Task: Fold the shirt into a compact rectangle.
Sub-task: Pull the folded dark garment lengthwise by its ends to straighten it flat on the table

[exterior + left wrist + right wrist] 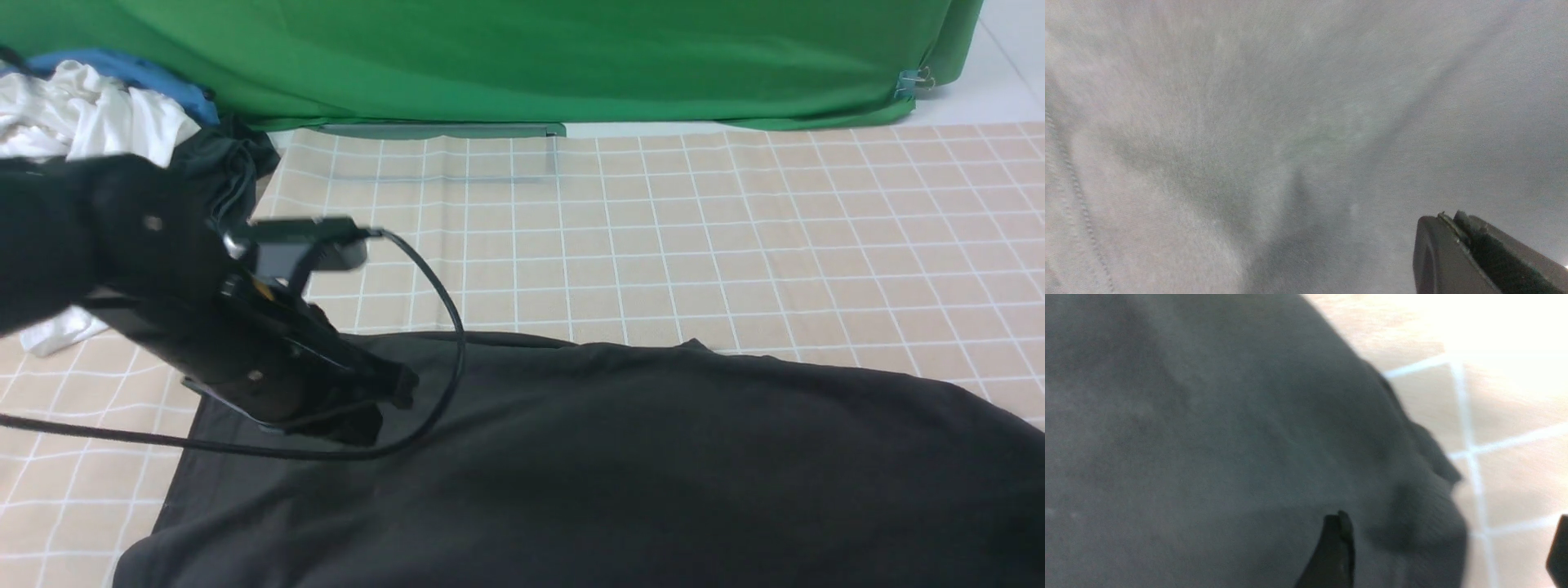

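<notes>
- The black shirt (620,457) lies spread across the near half of the beige checked tablecloth (735,237), below a green backdrop (531,57).
- The left gripper (390,400), fingers pressed together, hovers over the shirt's far left part; whether it pinches cloth cannot be told.
- The right gripper (1447,555), fingers spread wide, hovers over the shirt's edge.

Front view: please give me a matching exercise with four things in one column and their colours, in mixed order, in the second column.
Things:
1. shirt
2. backdrop
3. crumpled garment at the far left
4. tablecloth

Colours:
A. green
B. beige with a white grid
C. black
D. white

Pairs: 1-C, 2-A, 3-D, 4-B
</notes>
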`<action>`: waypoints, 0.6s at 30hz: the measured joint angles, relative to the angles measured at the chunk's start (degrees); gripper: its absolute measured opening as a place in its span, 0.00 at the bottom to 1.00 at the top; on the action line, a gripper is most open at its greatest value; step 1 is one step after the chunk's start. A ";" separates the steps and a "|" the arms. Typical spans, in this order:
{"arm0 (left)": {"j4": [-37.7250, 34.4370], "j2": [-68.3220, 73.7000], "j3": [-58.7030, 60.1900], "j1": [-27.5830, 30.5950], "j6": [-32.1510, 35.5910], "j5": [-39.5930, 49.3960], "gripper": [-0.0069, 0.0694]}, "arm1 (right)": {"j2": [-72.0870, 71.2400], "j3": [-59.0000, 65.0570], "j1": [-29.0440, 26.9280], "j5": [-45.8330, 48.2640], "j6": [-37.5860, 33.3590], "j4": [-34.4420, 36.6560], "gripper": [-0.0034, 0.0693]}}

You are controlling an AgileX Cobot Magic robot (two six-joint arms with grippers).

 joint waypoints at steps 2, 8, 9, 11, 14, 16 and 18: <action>0.00 -2.98 0.00 0.00 0.00 0.45 0.12 | 2.14 0.00 0.00 -0.69 -1.48 1.46 0.95; 0.00 -8.57 0.00 0.00 0.00 0.70 0.12 | 6.11 0.00 0.84 -1.81 -2.77 2.97 0.82; 0.00 -9.08 0.00 0.00 0.00 0.81 0.12 | 6.60 -0.07 1.28 -2.17 -2.77 2.80 0.78; 0.00 -9.72 0.00 0.00 0.00 1.68 0.12 | 7.01 -0.32 1.81 -2.17 -2.77 2.11 0.72; 0.22 -9.83 0.01 0.00 0.00 2.42 0.12 | 7.26 -0.51 2.30 -2.10 -3.76 1.74 0.57; 0.22 -9.90 0.01 0.00 0.00 2.70 0.12 | 7.38 -0.62 2.61 -2.16 -5.73 2.19 0.38; 0.22 -9.95 0.07 0.00 0.00 3.08 0.12 | 7.38 -0.95 2.79 -1.89 -6.97 2.32 0.21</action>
